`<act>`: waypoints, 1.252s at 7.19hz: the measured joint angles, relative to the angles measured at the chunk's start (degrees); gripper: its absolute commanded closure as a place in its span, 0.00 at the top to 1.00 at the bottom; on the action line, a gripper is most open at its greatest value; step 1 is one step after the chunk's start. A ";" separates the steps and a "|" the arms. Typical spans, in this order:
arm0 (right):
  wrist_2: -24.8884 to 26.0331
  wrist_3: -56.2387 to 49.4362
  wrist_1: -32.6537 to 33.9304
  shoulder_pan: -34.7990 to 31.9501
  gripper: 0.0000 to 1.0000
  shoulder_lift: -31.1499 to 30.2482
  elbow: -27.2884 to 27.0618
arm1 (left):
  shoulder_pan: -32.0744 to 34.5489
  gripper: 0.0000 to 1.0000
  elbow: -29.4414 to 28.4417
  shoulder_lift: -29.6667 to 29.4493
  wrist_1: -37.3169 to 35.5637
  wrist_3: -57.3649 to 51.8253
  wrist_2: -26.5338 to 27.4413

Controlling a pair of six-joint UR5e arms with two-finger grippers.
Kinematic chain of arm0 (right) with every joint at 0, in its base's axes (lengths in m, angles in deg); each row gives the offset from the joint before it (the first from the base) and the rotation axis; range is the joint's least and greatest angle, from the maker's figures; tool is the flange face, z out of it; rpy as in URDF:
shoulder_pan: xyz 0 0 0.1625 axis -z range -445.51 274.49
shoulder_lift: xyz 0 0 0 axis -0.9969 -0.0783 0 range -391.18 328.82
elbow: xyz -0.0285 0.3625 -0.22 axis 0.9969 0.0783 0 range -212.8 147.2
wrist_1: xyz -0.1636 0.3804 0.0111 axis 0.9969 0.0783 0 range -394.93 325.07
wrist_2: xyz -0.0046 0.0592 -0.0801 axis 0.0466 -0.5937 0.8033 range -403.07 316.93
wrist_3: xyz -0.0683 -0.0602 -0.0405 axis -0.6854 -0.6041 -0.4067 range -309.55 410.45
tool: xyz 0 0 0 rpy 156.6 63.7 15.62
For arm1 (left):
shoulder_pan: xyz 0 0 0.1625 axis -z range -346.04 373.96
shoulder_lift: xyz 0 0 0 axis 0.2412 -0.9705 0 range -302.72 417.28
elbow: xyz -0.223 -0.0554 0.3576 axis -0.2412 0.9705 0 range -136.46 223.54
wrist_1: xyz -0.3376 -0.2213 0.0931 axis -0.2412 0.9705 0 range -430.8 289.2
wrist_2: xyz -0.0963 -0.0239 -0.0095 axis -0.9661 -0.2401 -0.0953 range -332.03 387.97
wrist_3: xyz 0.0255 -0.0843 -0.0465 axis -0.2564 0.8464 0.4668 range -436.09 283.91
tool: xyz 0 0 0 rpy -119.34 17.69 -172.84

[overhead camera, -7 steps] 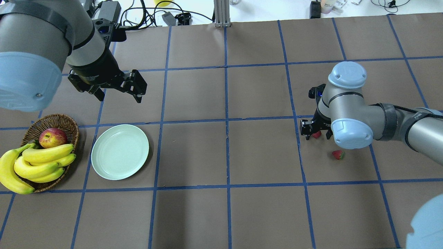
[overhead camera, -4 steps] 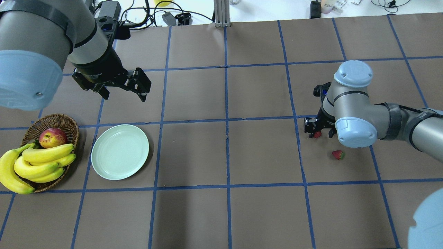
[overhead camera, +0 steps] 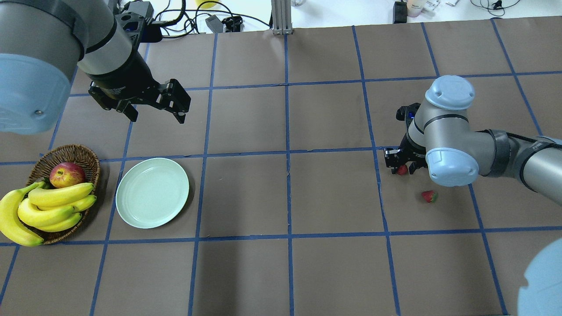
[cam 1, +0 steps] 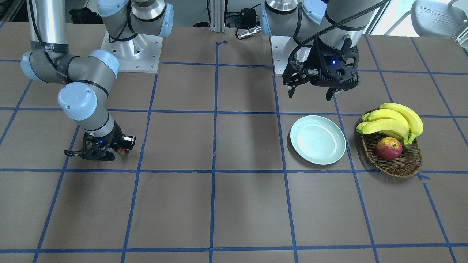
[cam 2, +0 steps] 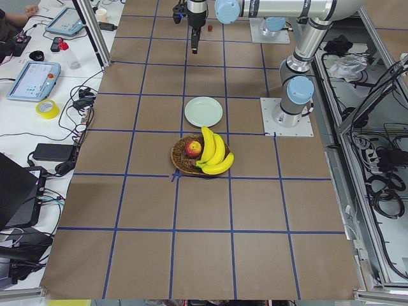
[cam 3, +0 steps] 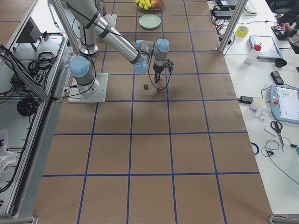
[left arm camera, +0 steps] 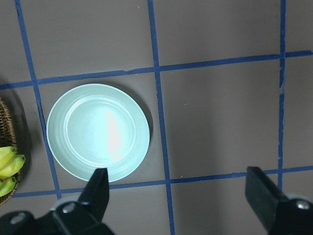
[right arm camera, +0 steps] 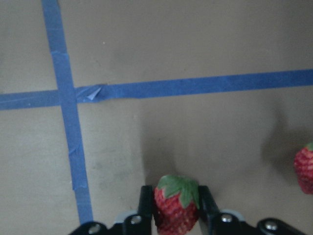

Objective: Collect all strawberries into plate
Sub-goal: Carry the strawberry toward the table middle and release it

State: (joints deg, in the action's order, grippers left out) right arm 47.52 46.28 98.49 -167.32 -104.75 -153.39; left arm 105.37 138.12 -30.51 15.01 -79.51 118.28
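The right jaws are clenched on a strawberry. In the right wrist view the two black fingers press on both its sides, and its green cap shows at the top of the fruit. Whether the fruit touches the bench or is a little above it, I cannot tell. Just ahead of it, two blue tape lines cross on the brown paper. In the overhead view this strawberry is in the right half of the bench. A second strawberry lies free on the paper near the first one, a bit closer to the robot and apart from the jaws.

The left jaws are released. In the left wrist view their fingers stand wide apart with only the bench between them. They hang above the bench on the far side of the plate, which is pale green and round. It lies flat in the left half, well apart from both strawberries. Just beside the plate, on the robot's left, is a brown wicker basket. It holds a red-yellow apple and a bunch of bananas that reaches over its rim.
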 measured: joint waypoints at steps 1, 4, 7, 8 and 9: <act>-0.14 -0.05 -0.01 -0.01 0.30 -0.01 0.11 | 0.00 1.00 0.00 0.11 0.06 0.00 0.07; -2.88 4.69 -0.78 -2.25 0.30 -0.66 1.95 | 0.04 1.00 0.25 0.32 0.07 -0.02 1.79; -6.30 22.49 -0.15 -13.44 0.31 0.12 4.82 | 0.08 1.00 0.41 0.47 0.06 -0.09 2.81; -7.36 29.33 -0.03 -17.27 0.32 1.38 7.04 | 0.08 1.00 0.52 0.47 0.04 -0.09 3.13; -7.97 34.99 0.58 -20.81 0.32 3.41 9.88 | 0.08 1.00 0.57 0.47 0.03 -0.09 3.26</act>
State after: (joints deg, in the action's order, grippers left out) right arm 39.56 81.28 99.06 -188.13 -101.33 -143.51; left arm 105.46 138.69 -30.04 15.04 -79.60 121.54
